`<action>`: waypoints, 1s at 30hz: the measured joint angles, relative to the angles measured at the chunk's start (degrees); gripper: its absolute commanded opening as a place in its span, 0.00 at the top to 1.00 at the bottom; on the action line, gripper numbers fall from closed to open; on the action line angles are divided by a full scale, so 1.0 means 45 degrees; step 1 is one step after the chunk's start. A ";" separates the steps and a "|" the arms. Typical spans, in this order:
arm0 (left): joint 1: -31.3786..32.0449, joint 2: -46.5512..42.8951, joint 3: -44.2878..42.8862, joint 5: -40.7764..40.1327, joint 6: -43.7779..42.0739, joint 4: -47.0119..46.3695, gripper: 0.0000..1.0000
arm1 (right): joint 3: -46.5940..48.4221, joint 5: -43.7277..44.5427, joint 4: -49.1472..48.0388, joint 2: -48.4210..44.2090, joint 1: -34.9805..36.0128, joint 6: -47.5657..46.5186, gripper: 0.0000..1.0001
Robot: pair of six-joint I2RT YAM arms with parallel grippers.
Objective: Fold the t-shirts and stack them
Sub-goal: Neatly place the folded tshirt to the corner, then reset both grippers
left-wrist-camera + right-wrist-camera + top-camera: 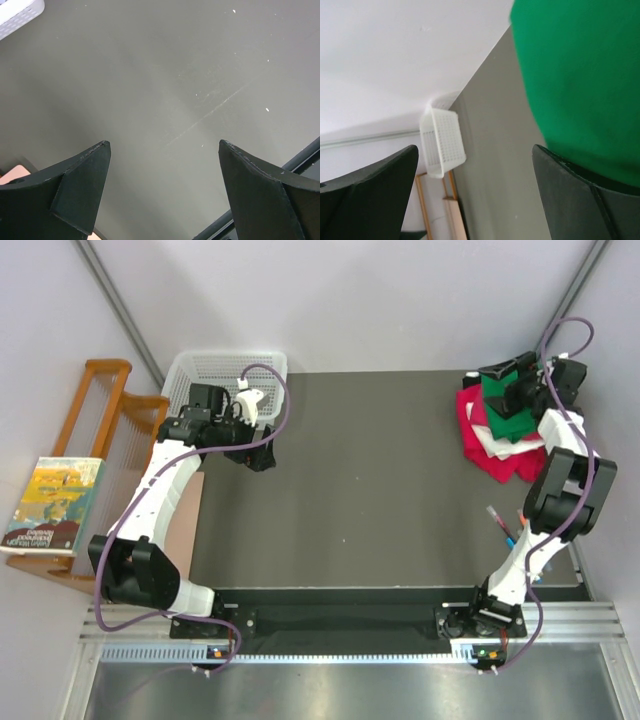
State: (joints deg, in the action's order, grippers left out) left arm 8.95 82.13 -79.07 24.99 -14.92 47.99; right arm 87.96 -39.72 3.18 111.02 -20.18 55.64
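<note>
Gaping right pincer (475, 195) at green t-shirt (580, 75)

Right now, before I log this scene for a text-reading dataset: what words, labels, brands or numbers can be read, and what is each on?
Book lying on the wooden rack: its cover carries lettering, but it is too small and blurred to read.
White basket, t-shirts, table: no text visible.
Both wrist views: none.
</note>
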 measured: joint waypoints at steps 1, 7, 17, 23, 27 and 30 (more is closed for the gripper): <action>0.0000 0.0000 0.0000 -0.0015 0.0005 0.0000 0.06 | -0.0238 -0.0107 0.0000 -0.0311 -0.0010 0.0029 0.04; 0.0000 -0.0019 0.0000 -0.0049 0.0073 -0.0015 0.06 | -0.2871 -0.0321 -0.0282 -0.2764 -0.0044 -0.0248 0.04; 0.0000 -0.0034 0.0000 -0.0141 0.0189 -0.0087 0.06 | -0.2739 -0.0024 0.1326 -0.2346 0.0170 -0.1389 0.01; 0.0000 -0.0131 -0.0136 -0.0248 0.0248 -0.0034 0.06 | -0.0860 0.0199 0.2633 -0.3332 0.1394 -0.2589 0.00; 0.0000 -0.0257 -0.0743 -0.0607 0.0602 -0.0102 0.04 | 0.0369 0.0607 0.3526 -0.5445 0.3099 -0.3589 0.00; 0.0000 -0.0617 -0.1044 -0.1132 0.1015 -0.0384 0.02 | 0.1015 0.0685 0.3687 -0.7456 0.4153 -0.4279 0.00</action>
State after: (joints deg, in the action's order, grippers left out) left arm 8.95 79.35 -83.77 19.90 -10.35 46.26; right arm 92.53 -36.64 19.77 77.47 -1.50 36.38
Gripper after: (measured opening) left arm 0.961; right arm 0.995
